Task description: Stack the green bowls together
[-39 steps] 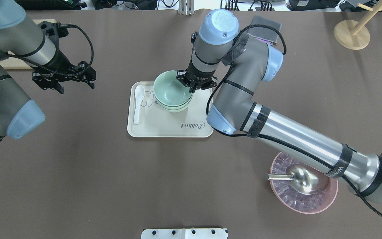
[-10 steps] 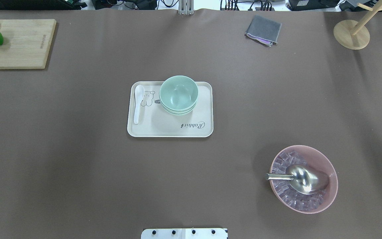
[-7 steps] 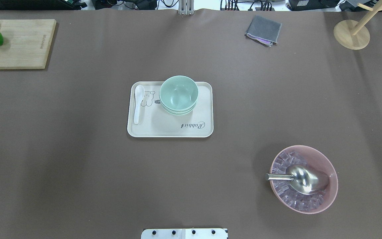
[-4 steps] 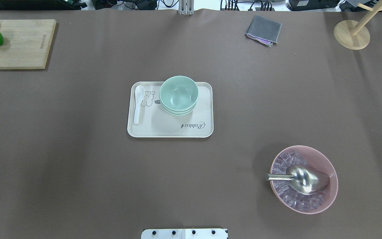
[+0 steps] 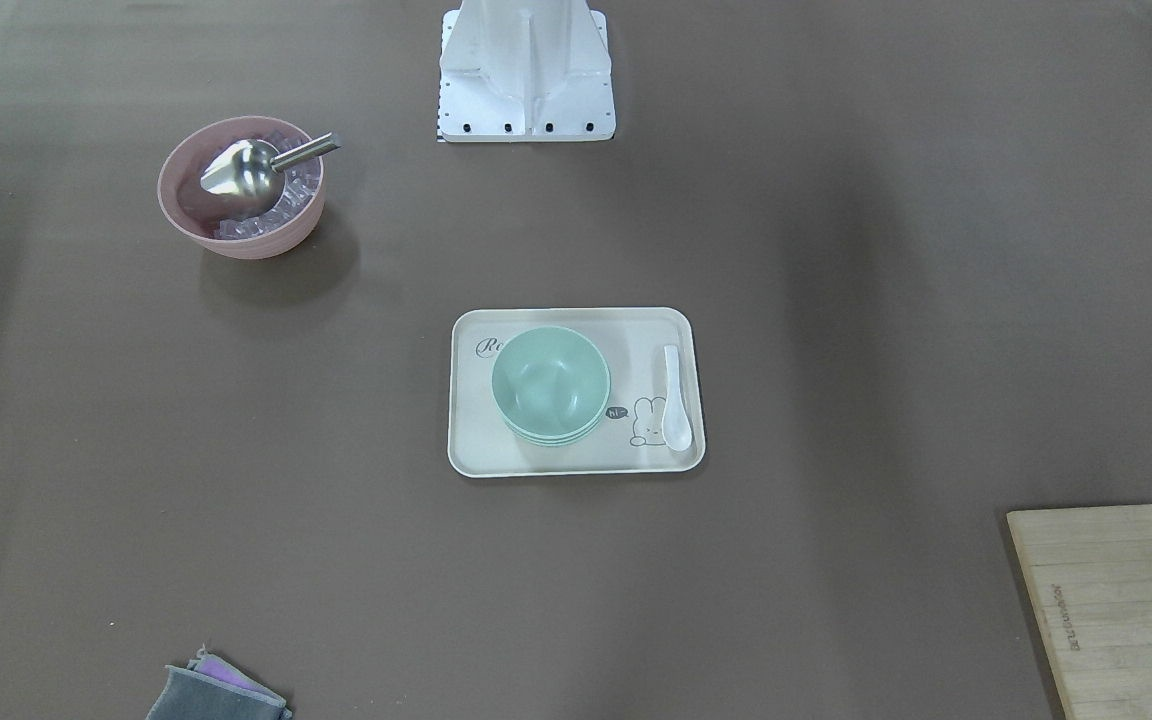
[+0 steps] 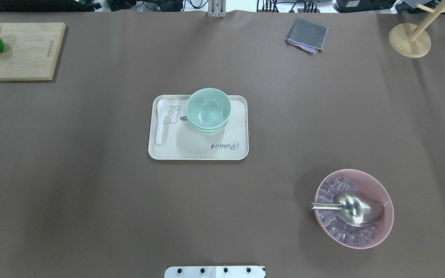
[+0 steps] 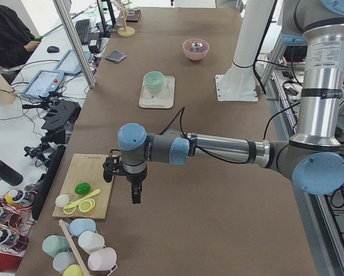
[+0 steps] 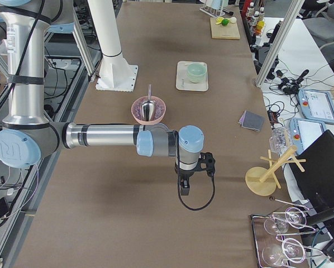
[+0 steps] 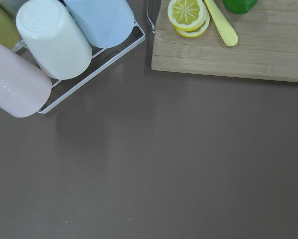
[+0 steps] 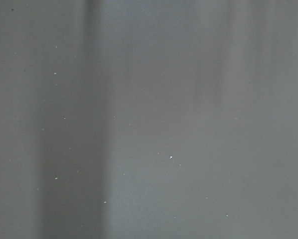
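The green bowls (image 6: pixel 208 110) sit nested in one stack at the back of a cream tray (image 6: pixel 199 152). The stack also shows in the front view (image 5: pixel 549 385) and small in both side views (image 7: pixel 153 81) (image 8: pixel 195 71). Neither arm is in the overhead or front view. My left gripper (image 7: pixel 134 195) hangs over the table next to the cutting board, far from the tray. My right gripper (image 8: pixel 184 187) hangs over bare table past the pink bowl. I cannot tell whether either is open or shut.
A white spoon (image 6: pixel 160 119) lies on the tray's left. A pink bowl (image 6: pixel 381 227) with ice and a metal scoop stands front right. A cutting board (image 6: pixel 25 50) with lime and lemon is back left, a grey cloth (image 6: pixel 306 35) and a wooden stand (image 6: pixel 410 38) back right. Cups on a rack (image 9: pixel 54 45) are near my left wrist.
Since 5.3 s ago both arms have left the overhead view and the right gripper has let go of the top bowl. Nothing has moved in the last 1.4 s.
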